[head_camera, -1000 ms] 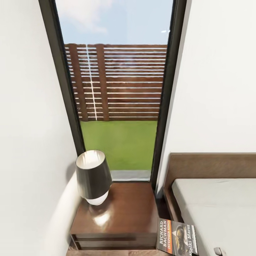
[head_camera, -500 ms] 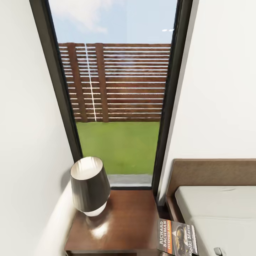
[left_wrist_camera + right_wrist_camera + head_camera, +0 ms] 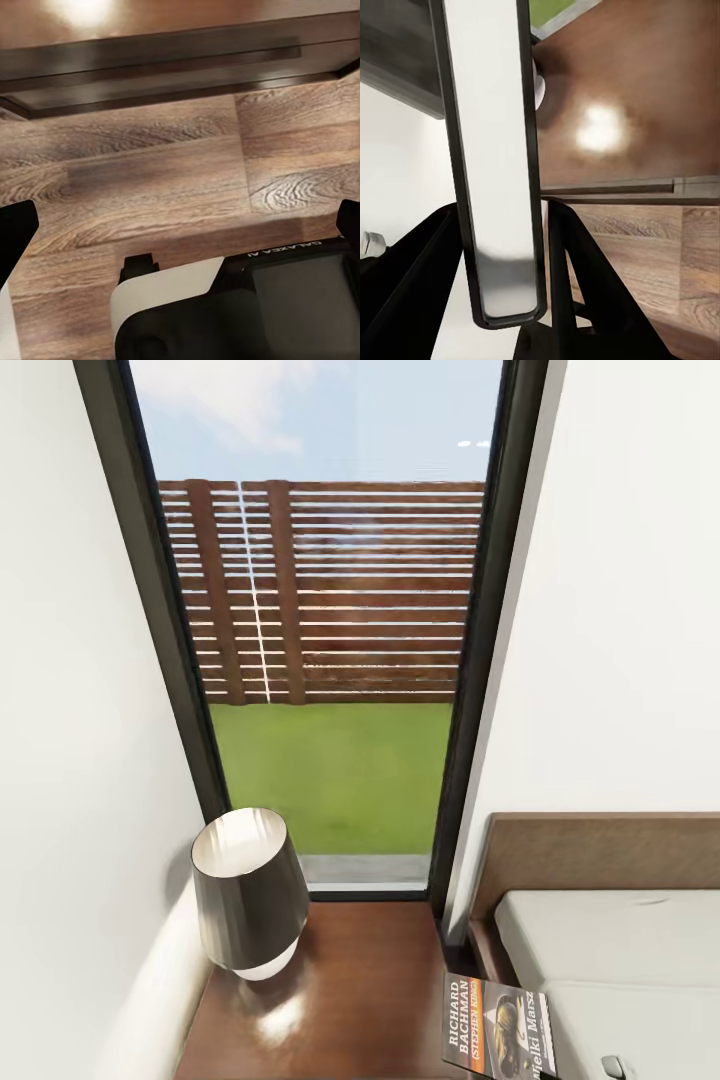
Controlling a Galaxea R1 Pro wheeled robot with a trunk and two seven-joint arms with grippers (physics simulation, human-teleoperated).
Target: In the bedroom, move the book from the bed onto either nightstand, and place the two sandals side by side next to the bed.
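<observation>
The book (image 3: pixel 497 1028), dark with an orange band and "RICHARD BACHMAN" lettering, hangs at the bottom of the head view, over the gap between nightstand (image 3: pixel 350 1000) and bed (image 3: pixel 620 960). In the right wrist view the book (image 3: pixel 491 150) stands edge-on, white pages outward, with my right gripper (image 3: pixel 502 217) shut on it above the glossy nightstand top (image 3: pixel 645 97). My left gripper (image 3: pixel 180 225) is open over the wood floor (image 3: pixel 150 172), facing the nightstand's lower front (image 3: pixel 172 52). The sandals are out of view.
A dark-shaded lamp (image 3: pixel 248 890) with a white base takes the nightstand's left half. White wall closes the left side, and a tall dark-framed window (image 3: pixel 330 660) rises behind. The bed's headboard (image 3: pixel 600 860) is at the right. My own base (image 3: pixel 247 307) is low in the left wrist view.
The head camera has moved closer to the nightstand, so its front edge has slid out of the bottom of the picture. The book keeps the same place in the picture.
</observation>
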